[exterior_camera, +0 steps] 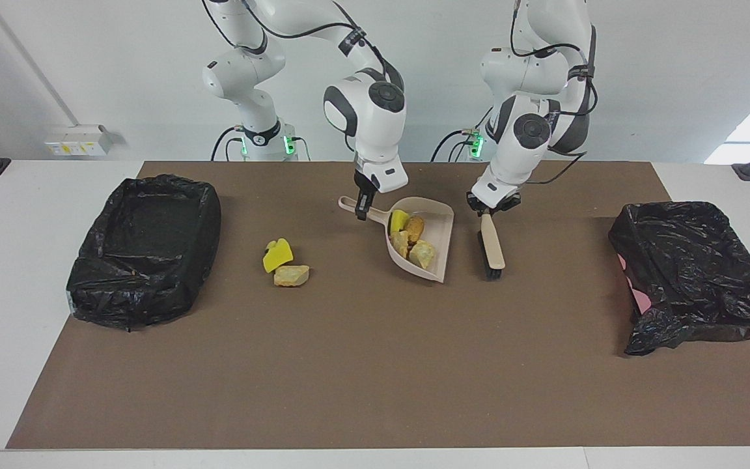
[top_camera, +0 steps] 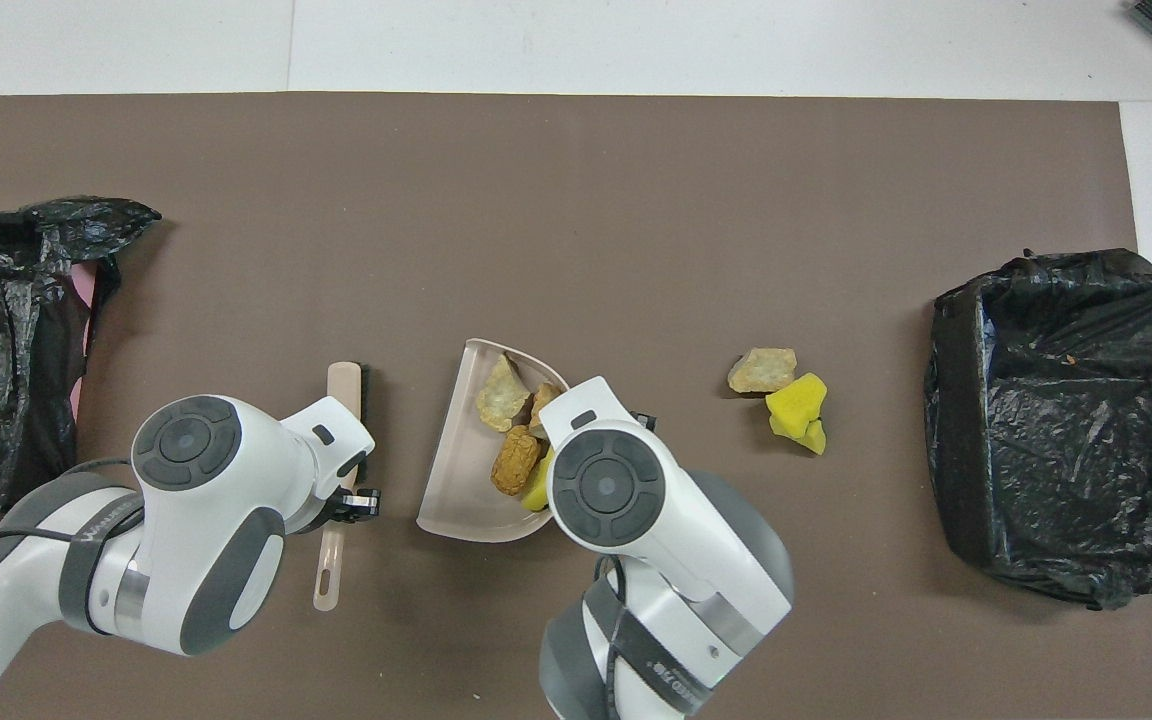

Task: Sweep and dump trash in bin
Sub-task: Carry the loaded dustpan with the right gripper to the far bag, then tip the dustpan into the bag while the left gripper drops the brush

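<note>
- The right tool (exterior_camera: 363, 210) grips the dustpan (exterior_camera: 439, 242) by its handle; four trash scraps (exterior_camera: 412, 240) lie inside.
- The left tool (exterior_camera: 492, 207) clamps the brush (exterior_camera: 493, 246) beside the pan.
- Two more scraps (exterior_camera: 285, 264) lie on the bench (exterior_camera: 375, 365) near the open bin (exterior_camera: 147, 244).

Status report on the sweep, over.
Left gripper shut on brush. Right gripper shut on dustpan, scraps inside. Two scraps loose on mat. Nothing blocking.

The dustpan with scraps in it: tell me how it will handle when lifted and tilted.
The dustpan looks like rigid plastic, so it should keep its shape. The right gripper holds only its handle end, so it may sag or twist. The loose scraps will probably slide toward its open lip.
</note>
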Robot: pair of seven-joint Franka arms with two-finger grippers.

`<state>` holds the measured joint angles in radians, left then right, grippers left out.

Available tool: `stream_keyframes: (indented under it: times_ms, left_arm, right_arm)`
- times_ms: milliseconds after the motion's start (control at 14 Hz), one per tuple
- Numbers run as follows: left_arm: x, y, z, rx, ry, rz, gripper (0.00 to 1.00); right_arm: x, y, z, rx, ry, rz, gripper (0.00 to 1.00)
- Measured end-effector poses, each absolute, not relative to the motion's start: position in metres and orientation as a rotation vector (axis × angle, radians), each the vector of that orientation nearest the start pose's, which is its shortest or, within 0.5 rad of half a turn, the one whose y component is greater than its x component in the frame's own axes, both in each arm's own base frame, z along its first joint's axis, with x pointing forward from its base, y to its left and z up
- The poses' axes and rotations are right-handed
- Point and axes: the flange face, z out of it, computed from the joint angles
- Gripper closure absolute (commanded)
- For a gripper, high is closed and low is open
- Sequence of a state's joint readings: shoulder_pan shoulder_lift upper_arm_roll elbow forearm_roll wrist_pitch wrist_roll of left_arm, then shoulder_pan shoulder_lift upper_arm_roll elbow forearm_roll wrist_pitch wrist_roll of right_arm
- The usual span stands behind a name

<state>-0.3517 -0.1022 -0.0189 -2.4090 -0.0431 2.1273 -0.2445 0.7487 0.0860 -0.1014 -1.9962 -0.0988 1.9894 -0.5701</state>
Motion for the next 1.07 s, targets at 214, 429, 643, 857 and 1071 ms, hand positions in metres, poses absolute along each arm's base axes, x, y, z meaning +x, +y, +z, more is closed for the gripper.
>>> stream_keyframes:
  times_ms: [214,429,643,857,1071]
  left_arm:
    - [0.433,-0.148,0.337,-3.096,0.182,0.279,1.00]
    - [0.430,-0.158,0.336,-3.089,0.215,0.280,1.00]
    - [0.411,-0.202,0.336,-3.072,0.204,0.271,1.00]
    - [0.375,-0.265,0.339,-3.093,0.183,0.296,1.00]
    - [0.340,-0.309,0.345,-3.134,0.174,0.356,1.00]
  right_arm:
    - [0.452,0.278,0.475,-2.680,-1.795,0.174,1.00]
    - [0.458,0.192,0.534,-2.708,-1.720,0.143,1.00]
    - [0.466,0.078,0.567,-2.706,-1.680,0.142,1.00]
    - [0.468,-0.048,0.568,-2.677,-1.684,0.166,1.00]
    - [0.457,-0.144,0.569,-2.748,-1.750,0.247,1.00]
